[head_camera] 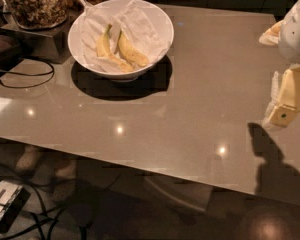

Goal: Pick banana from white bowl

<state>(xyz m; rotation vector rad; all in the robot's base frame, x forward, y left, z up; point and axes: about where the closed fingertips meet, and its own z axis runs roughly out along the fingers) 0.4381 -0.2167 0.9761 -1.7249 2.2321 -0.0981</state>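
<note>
At right edge the gripper (281,110), state unclear; banana (132,53) far left in white bowl (159,20).

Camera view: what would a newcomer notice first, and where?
The white bowl, lined with paper at the table's far left, holds the banana and, left of it, a greenish-stemmed banana. The end effector hangs at the picture's right edge, far from the bowl, casting a shadow on the table.
</note>
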